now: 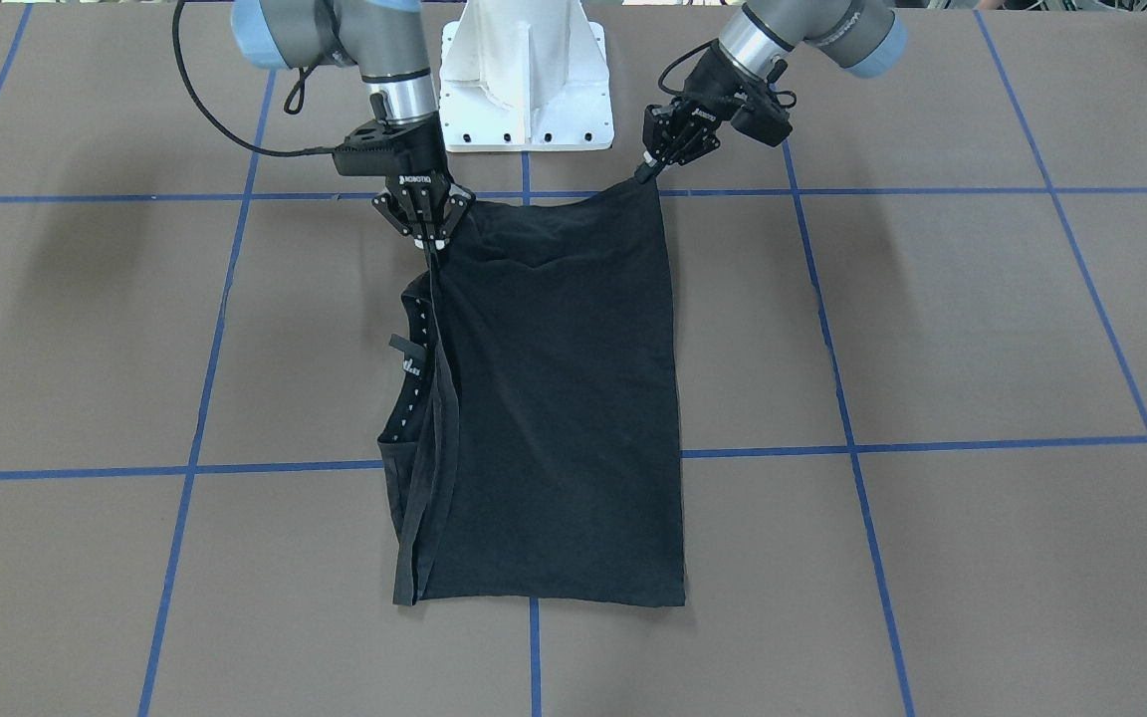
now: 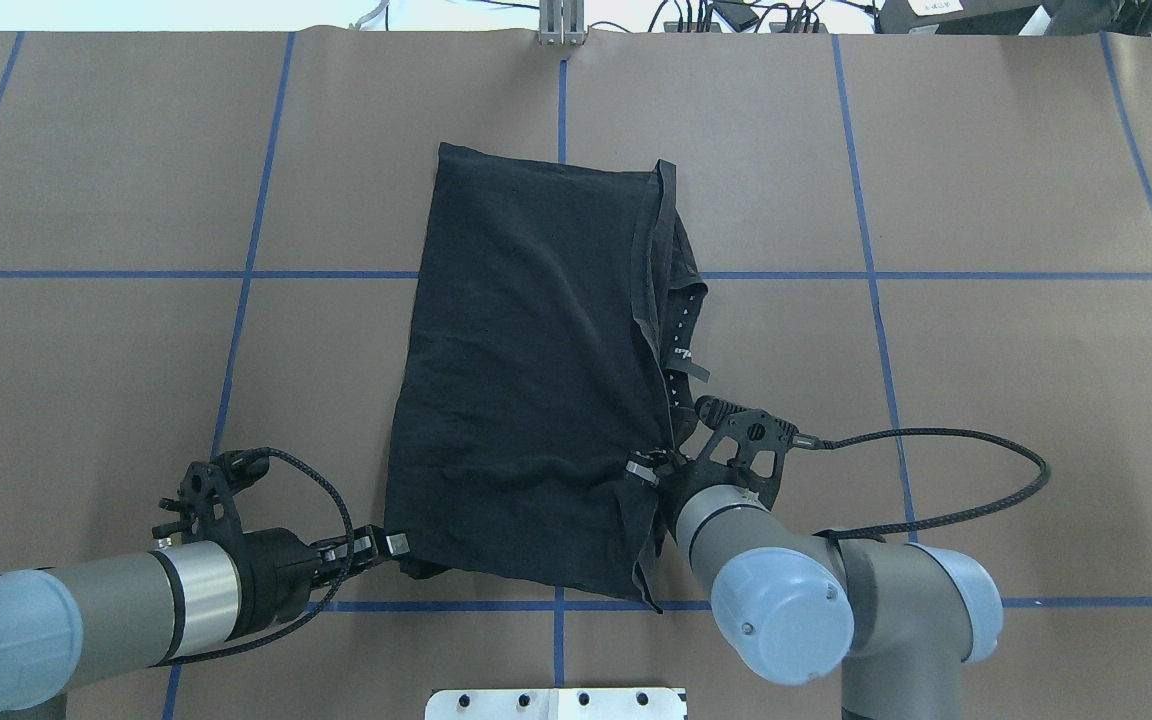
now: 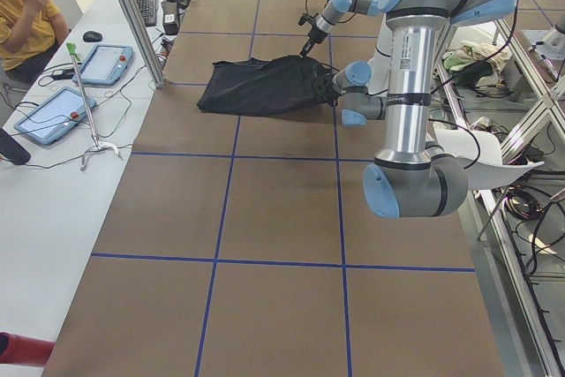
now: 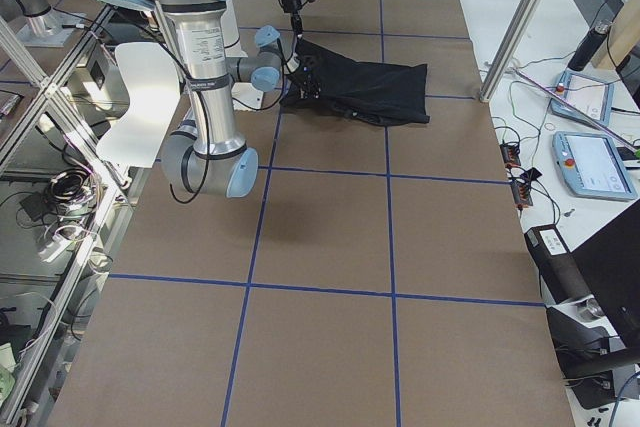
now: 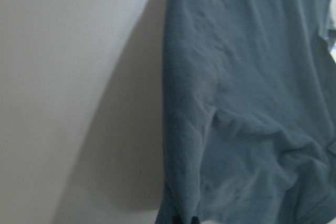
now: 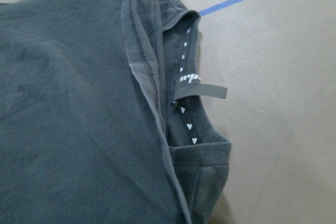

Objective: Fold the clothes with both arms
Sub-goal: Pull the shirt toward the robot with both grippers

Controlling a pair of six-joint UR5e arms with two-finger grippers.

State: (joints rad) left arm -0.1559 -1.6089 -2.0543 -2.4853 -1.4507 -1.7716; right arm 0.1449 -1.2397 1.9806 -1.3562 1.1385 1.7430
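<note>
The black T-shirt (image 1: 554,398) lies folded lengthwise on the brown table, plain side up, its graphic hidden. Its collar (image 1: 412,373), with white dotted tape and a small tag, peeks out at the edge on my right side; it also shows in the right wrist view (image 6: 186,103). My left gripper (image 1: 647,171) is shut on the shirt's near corner and lifts it slightly; it also shows in the overhead view (image 2: 391,545). My right gripper (image 1: 431,239) is shut on the side edge beside the collar, also seen overhead (image 2: 648,468). The left wrist view shows the hanging fabric (image 5: 247,103).
The white pedestal base (image 1: 526,90) stands just behind the shirt's near edge. Blue tape lines (image 1: 932,443) grid the table. The right arm's black cable (image 2: 936,480) loops over the table. A side table with tablets (image 3: 101,64) and a seated operator (image 3: 22,6) lies beyond the far edge.
</note>
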